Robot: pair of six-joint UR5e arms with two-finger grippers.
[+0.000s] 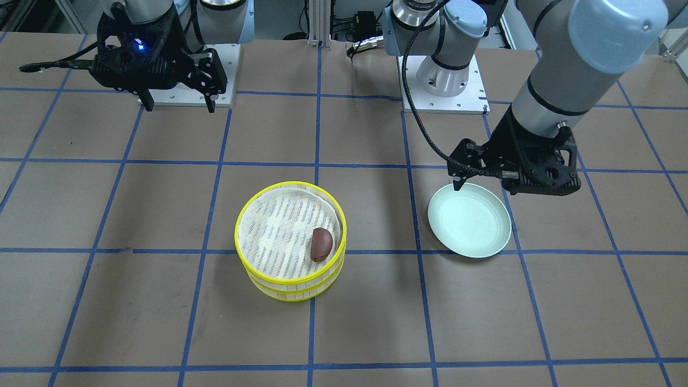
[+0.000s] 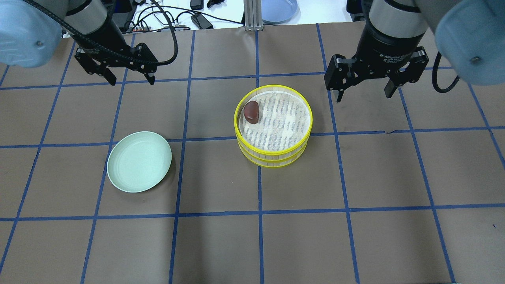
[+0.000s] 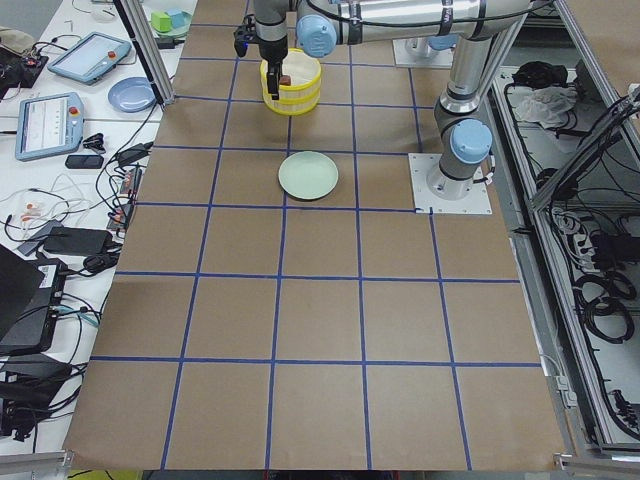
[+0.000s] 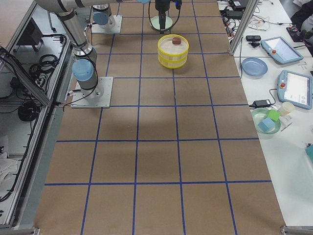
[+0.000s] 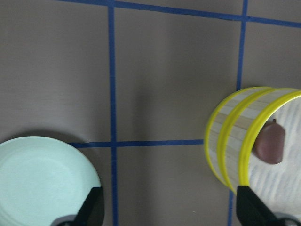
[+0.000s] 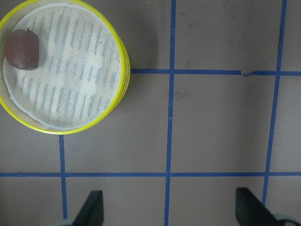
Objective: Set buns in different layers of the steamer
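Observation:
The steamer stands mid-table as a two-tier stack with yellow rims. The dark reddish-brown bun lies on the top layer's white liner, near the rim toward my left arm; it also shows in the front view and the right wrist view. The cream-white bun is hidden or out of view. The lower layer's inside is hidden. My left gripper is open and empty, raised beyond the pale green plate. My right gripper is open and empty, raised to the right of the steamer.
The green plate is empty and lies left of the steamer. A blue plate and cables lie past the table's far edge. Blue tape lines grid the brown table. Tablets and small items sit on the side bench.

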